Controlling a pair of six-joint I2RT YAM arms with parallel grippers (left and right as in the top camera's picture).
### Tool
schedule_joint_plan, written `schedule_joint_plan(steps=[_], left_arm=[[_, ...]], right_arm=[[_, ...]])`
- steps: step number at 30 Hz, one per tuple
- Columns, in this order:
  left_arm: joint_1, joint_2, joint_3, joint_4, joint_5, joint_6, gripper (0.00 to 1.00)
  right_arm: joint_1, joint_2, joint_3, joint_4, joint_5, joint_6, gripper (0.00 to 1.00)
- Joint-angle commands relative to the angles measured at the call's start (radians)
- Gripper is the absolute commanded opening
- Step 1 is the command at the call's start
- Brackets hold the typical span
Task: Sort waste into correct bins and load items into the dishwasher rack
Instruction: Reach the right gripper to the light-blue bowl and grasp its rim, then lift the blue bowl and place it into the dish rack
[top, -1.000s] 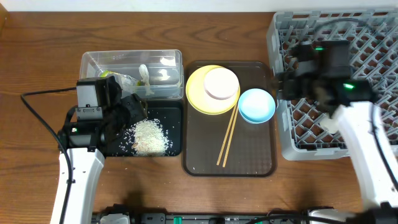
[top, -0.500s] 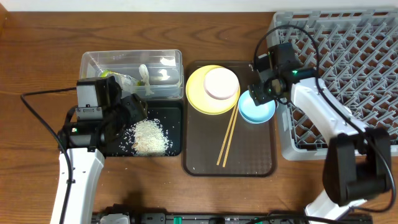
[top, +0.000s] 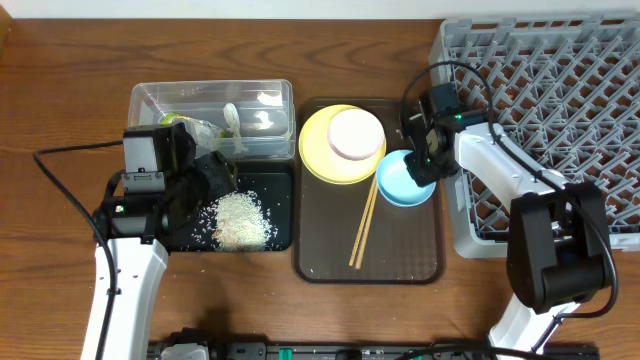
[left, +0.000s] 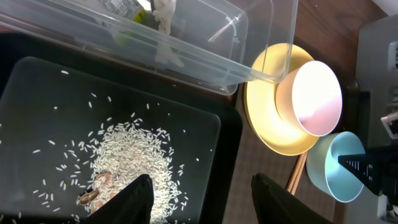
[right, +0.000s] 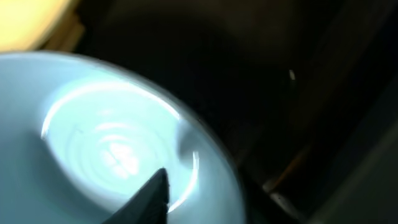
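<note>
The light blue bowl (top: 400, 186) sits on the brown tray, and my right gripper (top: 425, 163) is at its right rim. In the right wrist view the bowl (right: 112, 143) fills the left side. One finger of the right gripper (right: 205, 186) is inside the bowl; the other finger is hidden in the dark. My left gripper (top: 213, 176) hangs open and empty over the rice (top: 238, 218) in the black tray (top: 282, 180). The wrapper (top: 185, 125) and white scrap (top: 231, 118) lie in the clear tub (top: 280, 95). The white bowl (top: 356, 134) sits on the yellow plate (top: 315, 150). Chopsticks (top: 365, 225) lie beside them. The cup is out of view.
The brown tray (top: 400, 255) lies between the black tray and the grey rack (top: 560, 90). The left wrist view shows the left gripper (left: 199, 183), rice (left: 134, 155), tub (left: 205, 43), plate (left: 264, 121), white bowl (left: 314, 96) and blue bowl (left: 333, 171).
My right arm swung left from over the rack down to the blue bowl, and the bowl shifted slightly left and back toward me. The left arm has not moved.
</note>
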Motion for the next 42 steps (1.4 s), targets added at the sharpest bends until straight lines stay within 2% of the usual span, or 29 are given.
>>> schedule_joint_plan(steps=[1, 5, 7, 9, 18, 23, 28, 31, 33, 38, 42], left_arm=[[0.004, -0.006, 0.003, -0.003, -0.013, 0.020, 0.54], [0.004, -0.006, 0.003, -0.005, -0.013, 0.020, 0.54], [0.004, -0.006, 0.003, -0.007, -0.013, 0.021, 0.54], [0.004, -0.006, 0.003, -0.010, -0.013, 0.021, 0.54], [0.004, -0.006, 0.003, -0.014, -0.013, 0.020, 0.54], [0.004, -0.006, 0.003, -0.013, -0.013, 0.021, 0.54], [0.004, -0.006, 0.003, -0.013, -0.013, 0.021, 0.54], [0.004, -0.006, 0.003, -0.013, -0.013, 0.020, 0.54], [0.004, -0.006, 0.003, -0.013, -0.013, 0.021, 0.54], [0.004, -0.006, 0.003, -0.013, -0.013, 0.021, 0.54], [0.004, -0.006, 0.003, -0.013, -0.013, 0.020, 0.54]], right_arm=[[0.000, 0.003, 0.001, -0.006, 0.010, 0.006, 0.23], [-0.001, -0.004, 0.006, -0.006, 0.029, 0.040, 0.09], [-0.005, -0.015, 0.011, -0.006, 0.029, 0.055, 0.08], [-0.010, -0.031, 0.015, -0.005, 0.029, 0.058, 0.02], [-0.038, -0.165, 0.018, -0.005, 0.037, 0.077, 0.01], [-0.068, -0.321, 0.027, 0.049, 0.255, 0.166, 0.01], [-0.070, -0.447, 0.027, 0.233, 0.471, 0.192, 0.01], [-0.070, -0.460, 0.027, 0.384, 0.612, 0.146, 0.01], [-0.070, -0.445, 0.027, 0.497, 0.699, 0.077, 0.01], [-0.083, -0.353, 0.027, 0.834, 0.859, -0.198, 0.01], [-0.109, -0.254, 0.027, 1.101, 0.933, -0.316, 0.01]])
